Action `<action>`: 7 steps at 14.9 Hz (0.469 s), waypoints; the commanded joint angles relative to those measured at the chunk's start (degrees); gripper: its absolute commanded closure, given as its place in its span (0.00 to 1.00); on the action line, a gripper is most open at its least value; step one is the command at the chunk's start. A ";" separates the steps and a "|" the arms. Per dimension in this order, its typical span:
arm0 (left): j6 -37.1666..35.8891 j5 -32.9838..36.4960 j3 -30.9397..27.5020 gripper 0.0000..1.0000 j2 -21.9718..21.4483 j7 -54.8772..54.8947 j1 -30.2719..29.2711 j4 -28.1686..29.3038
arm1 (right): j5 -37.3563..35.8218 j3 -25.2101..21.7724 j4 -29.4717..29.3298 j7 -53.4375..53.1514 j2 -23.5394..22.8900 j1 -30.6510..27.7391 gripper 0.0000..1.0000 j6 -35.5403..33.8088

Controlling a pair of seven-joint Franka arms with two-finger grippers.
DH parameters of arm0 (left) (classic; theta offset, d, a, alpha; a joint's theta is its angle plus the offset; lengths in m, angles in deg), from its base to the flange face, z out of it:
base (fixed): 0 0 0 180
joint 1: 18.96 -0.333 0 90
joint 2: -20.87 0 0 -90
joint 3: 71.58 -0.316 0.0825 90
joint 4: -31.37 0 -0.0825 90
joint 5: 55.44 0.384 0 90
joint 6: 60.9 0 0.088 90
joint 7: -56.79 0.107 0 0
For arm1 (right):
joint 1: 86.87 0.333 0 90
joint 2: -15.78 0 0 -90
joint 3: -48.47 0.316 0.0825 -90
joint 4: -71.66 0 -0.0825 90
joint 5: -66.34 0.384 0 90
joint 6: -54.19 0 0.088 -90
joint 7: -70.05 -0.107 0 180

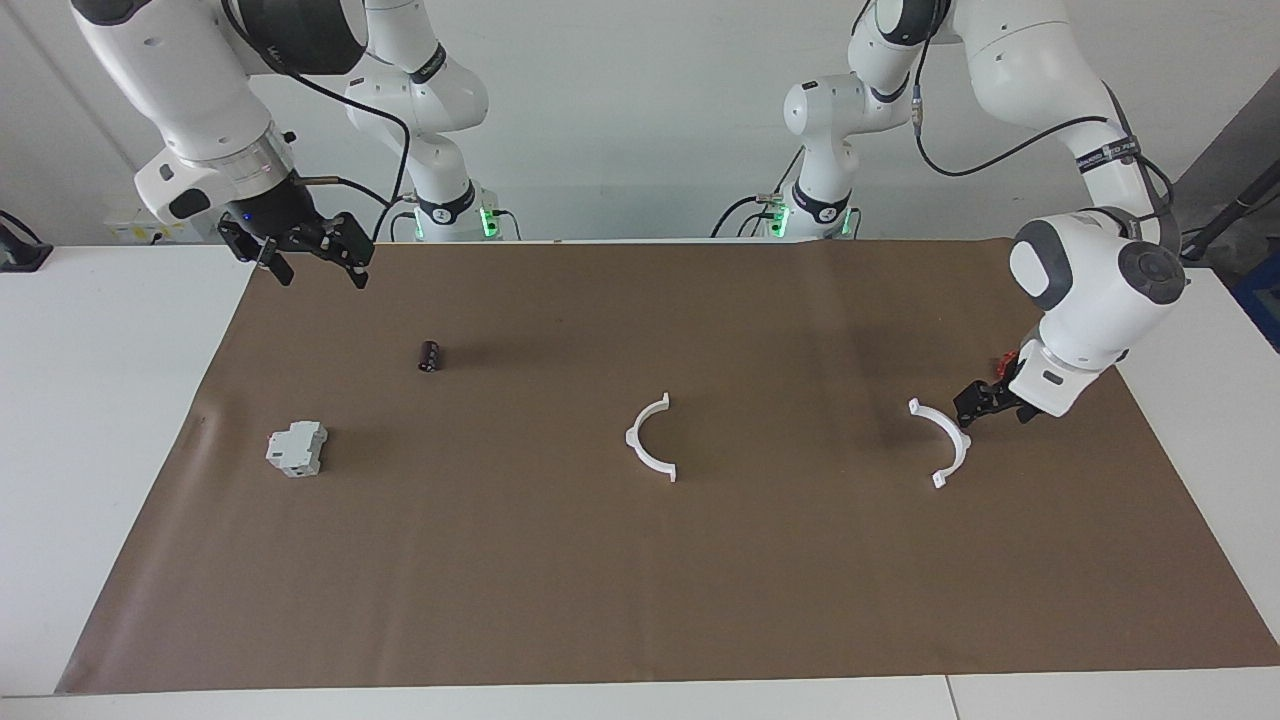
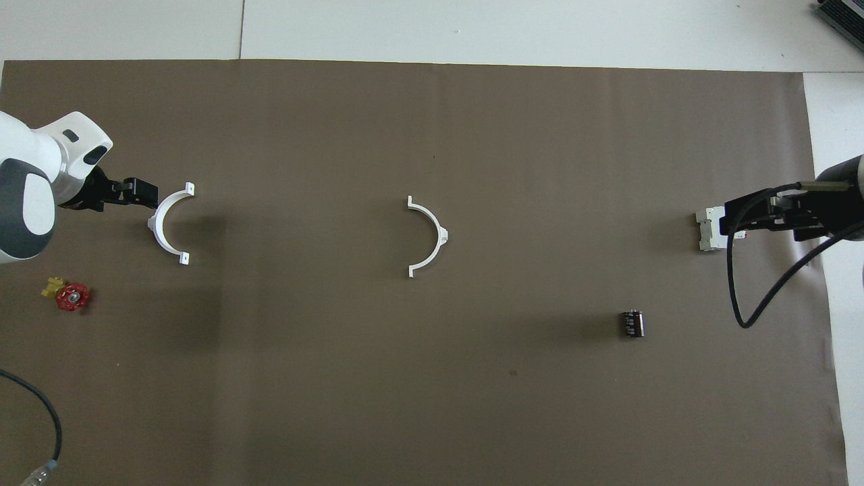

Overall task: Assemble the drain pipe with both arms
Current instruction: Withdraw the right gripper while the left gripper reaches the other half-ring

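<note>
The drain pipe lies as two separate white half-circle pieces on the brown mat. One half [image 1: 630,438] [image 2: 440,233] lies in the middle of the mat. The other half [image 1: 964,445] [image 2: 156,233] lies toward the left arm's end. My left gripper [image 1: 972,408] [image 2: 143,196] is a little above the mat, near the outer curve of that half. My right gripper [image 1: 312,255] [image 2: 739,217] is open and empty. It hangs raised over the right arm's end of the mat, and in the overhead view it overlaps the grey block.
A pale grey boxy block [image 1: 297,448] [image 2: 709,233] and a small black cylinder [image 1: 430,355] [image 2: 632,323] lie toward the right arm's end. A small red handwheel [image 2: 71,295] lies near the left arm, nearer to the robots than its half ring. The brown mat [image 1: 640,600] covers the white table.
</note>
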State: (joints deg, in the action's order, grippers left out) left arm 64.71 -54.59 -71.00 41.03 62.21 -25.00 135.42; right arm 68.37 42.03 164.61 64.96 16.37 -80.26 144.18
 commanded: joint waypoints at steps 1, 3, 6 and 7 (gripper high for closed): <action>10.07 0.64 0.39 0.00 -1.52 -0.50 -0.73 7.99 | -0.88 0.38 -0.22 0.88 -0.07 0.23 0.00 -0.25; 10.36 0.64 0.22 0.00 -1.87 -2.59 -0.64 8.71 | -0.88 0.73 0.04 -0.61 0.02 0.41 0.00 0.01; 10.36 0.64 0.22 0.00 -1.79 -6.29 0.06 9.24 | -0.71 0.90 0.74 -0.62 0.37 0.41 0.00 0.10; 10.19 0.64 0.22 0.00 -1.87 -6.38 0.06 9.24 | -0.10 0.82 0.48 -0.36 0.29 -0.11 0.00 0.10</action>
State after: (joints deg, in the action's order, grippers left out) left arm 73.72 -54.59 -70.63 41.06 57.72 -25.26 142.24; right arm 68.37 42.57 164.69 64.83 16.37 -79.70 144.18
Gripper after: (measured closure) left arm 0.000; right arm 0.000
